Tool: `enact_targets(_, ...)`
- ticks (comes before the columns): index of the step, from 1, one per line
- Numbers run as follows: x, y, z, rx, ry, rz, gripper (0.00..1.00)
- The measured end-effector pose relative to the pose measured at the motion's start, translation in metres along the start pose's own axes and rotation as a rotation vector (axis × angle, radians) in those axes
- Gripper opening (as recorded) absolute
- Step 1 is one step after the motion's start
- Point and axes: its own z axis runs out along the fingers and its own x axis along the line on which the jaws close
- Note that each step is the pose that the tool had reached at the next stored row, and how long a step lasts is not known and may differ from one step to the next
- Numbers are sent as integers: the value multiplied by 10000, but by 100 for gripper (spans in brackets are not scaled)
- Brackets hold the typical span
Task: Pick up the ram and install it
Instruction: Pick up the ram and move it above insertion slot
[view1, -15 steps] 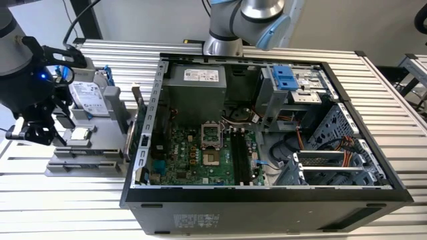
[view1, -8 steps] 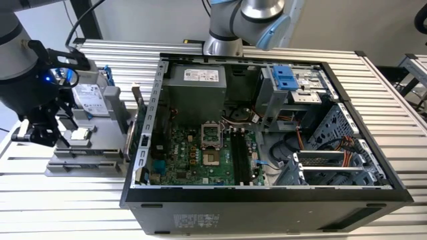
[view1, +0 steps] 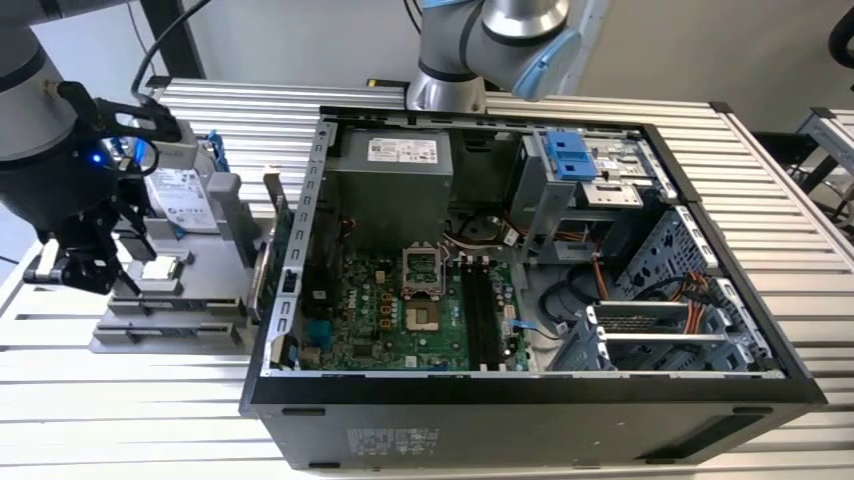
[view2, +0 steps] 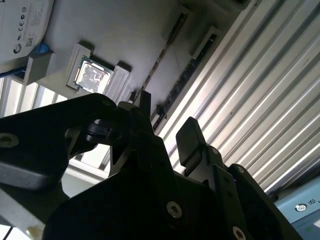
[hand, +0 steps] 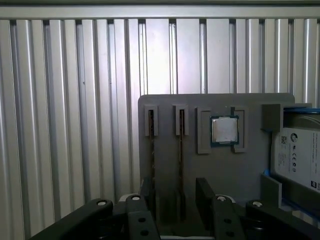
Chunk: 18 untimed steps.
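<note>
Ribbed aluminium tabletop bears a grey parts holder — the ram stands on edge in its slot, seemingly so the gripper, jaws parted and empty, can straddle it.

The jaws hide one end of the ram.

Second stick and processor flank the ram.

Ribbed silver tabletop beneath and around the pincer, streaked with bright glare; pale grey wall well beyond.
</note>
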Motion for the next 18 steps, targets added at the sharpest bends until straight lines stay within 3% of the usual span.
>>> enact_targets(18,40,-2,116,-2,2,-8,100)
